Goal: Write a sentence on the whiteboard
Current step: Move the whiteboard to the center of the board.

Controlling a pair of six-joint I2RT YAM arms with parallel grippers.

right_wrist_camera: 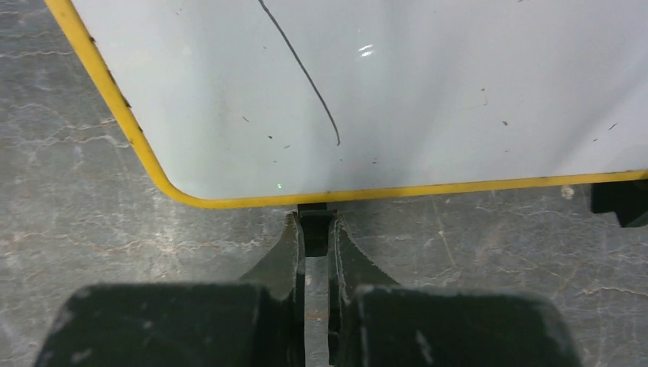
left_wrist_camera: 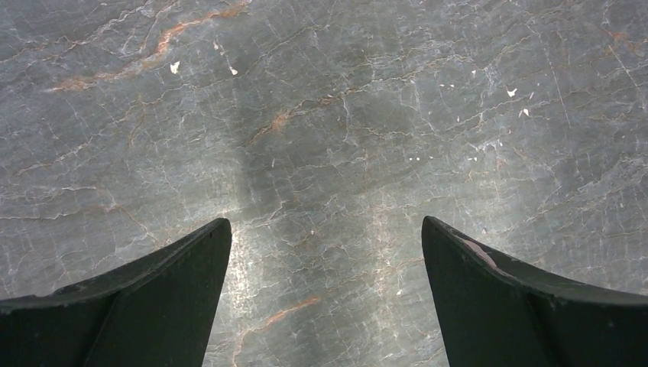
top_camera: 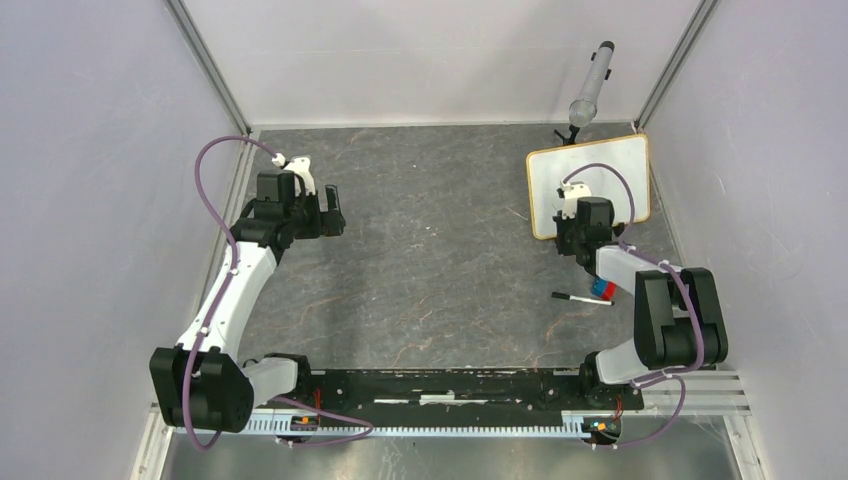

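- Item, whiteboard [top_camera: 548,185]: far right of the tabletop [top_camera: 440,250], near the back corner; white face, yellow-orange frame, rounded corners; it is tipped up
- Item, right fingers [right_wrist_camera: 279,256]: closed tight on a small black foot [right_wrist_camera: 315,218] at the board's near long edge; the top view hides this grip under my wrist, only the right wrist view shows it
- Item, second black foot [right_wrist_camera: 620,202]: on the same edge, off to the side, at the border of the right wrist view
- Item, thin dark pen stroke [right_wrist_camera: 306,76]: one slanting line on the white face, with a few small specks around it; too fine to make out from above
- Item, left fingers [left_wrist_camera: 153,306]: spread wide, holding nothing; the left wrist view shows only bare stone between them; from above they sit at the far left, well apart from the board
- Item, black marker [top_camera: 582,297]: lying on the tabletop just beside my right forearm; top view only
- Item, small red-and-blue object [top_camera: 600,290]: touching or just beside the marker's end; identity unclear
- Item, grey tube [top_camera: 592,80]: on a black stand behind the board, standing upright in front of the back wall
- Surface: dark grey stone-patterned top with pale and rust-coloured veins; scattered white flecks
- Room: pale lilac-grey wall panels [top_camera: 90,150] on three sides, metal posts in the corners
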